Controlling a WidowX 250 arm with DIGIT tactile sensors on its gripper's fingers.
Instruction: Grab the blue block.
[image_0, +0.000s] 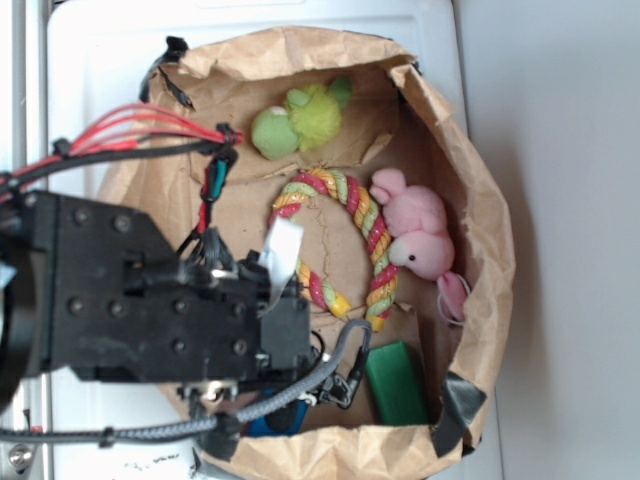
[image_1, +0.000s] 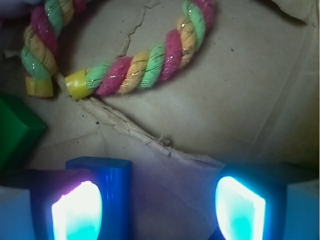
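Arm (image_0: 130, 290) first: its black bulk fills my lower-left exterior view and hides most of what I am after. Under it sits the paper bag (image_0: 480, 200), rolled down into a tray on the white bench (image_0: 100, 60), holding everything else. Inside, from big to small: a rope ring (image_0: 340, 240) in the middle, a pink bunny (image_0: 420, 235) against the right wall, a green plush (image_0: 300, 118) at the back, and a green block (image_0: 398, 382) at the front.

My tool (image_1: 159, 207) hangs low over the bag floor with its jaws spread wide and nothing held; bare paper shows between the glowing pads (image_1: 77, 212). The blue block (image_1: 107, 187) stands in front of the left pad rather than in the gap. In the exterior view only a blue sliver (image_0: 275, 418) shows below the arm, near the bag's front edge, left of the green block.

My worry is alignment. If I close from here, I judge the jaws meet on air, or the left finger shoves the block aside. Dropping straight down could land that finger on top of it. The green block lies close on the left, and a sideways shift too far could catch it instead. The creased paper may also snag a fingertip.
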